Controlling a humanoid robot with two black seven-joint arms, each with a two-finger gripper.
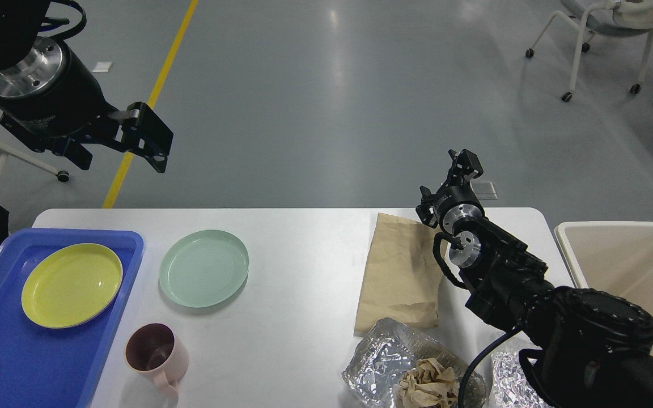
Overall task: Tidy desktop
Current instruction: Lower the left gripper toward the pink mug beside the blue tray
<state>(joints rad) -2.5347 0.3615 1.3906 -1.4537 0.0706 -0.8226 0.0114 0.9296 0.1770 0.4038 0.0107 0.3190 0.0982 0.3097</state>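
The white desktop (pixel 298 266) carries a pale green plate (pixel 203 268), a pink mug (pixel 153 354), a flat brown paper bag (pixel 397 272) and a foil container (pixel 380 360) holding crumpled brown paper (pixel 427 384). A yellow plate (pixel 71 284) lies in the blue tray (pixel 49 362) at the left edge. My left gripper (pixel 128 150) hangs open and empty in the air, above and behind the desktop's far left corner. My right gripper (pixel 462 165) is over the far edge, just past the bag's top right corner; it is small and end-on.
A cream bin (pixel 632 266) stands off the desktop's right end. A second piece of foil (pixel 507 374) lies at the front right, partly behind my right arm. A yellow floor line (pixel 151 96) and wheeled chairs (pixel 604 34) lie beyond the desk.
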